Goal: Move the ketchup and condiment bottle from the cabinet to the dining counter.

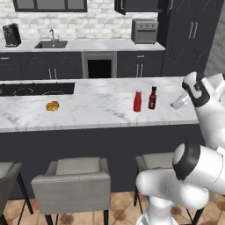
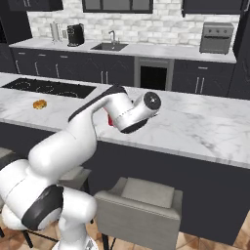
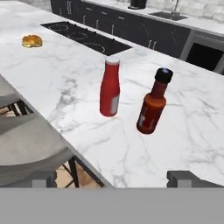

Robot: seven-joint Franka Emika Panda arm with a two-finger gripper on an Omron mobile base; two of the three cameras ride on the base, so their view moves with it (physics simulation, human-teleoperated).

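Observation:
The ketchup (image 1: 137, 101) (image 3: 110, 87), a red bottle with a pale label patch and a whitish cap, stands upright on the white marble dining counter (image 1: 88, 112) (image 3: 57, 83). Just to its right stands the condiment bottle (image 1: 152, 98) (image 3: 152, 106), dark brown-red with a pale label. My gripper (image 1: 178, 104) (image 3: 113, 178) hovers open a short way to the right of both bottles and faces them, with nothing between its fingers. In the right base view my arm covers the bottles except for a red sliver of ketchup (image 2: 110, 120). The dark upper cabinet (image 1: 140, 5) (image 2: 212, 6) hangs on the back wall.
A bread roll (image 1: 52, 106) (image 3: 32, 41) lies at the counter's left, near the black cooktop (image 1: 35, 89) (image 3: 87, 37). Grey stools (image 1: 72, 180) (image 2: 141, 200) line the counter's near side. A toaster oven (image 1: 144, 30), a sink (image 1: 51, 44) and a coffee machine (image 1: 12, 35) sit on the back counter.

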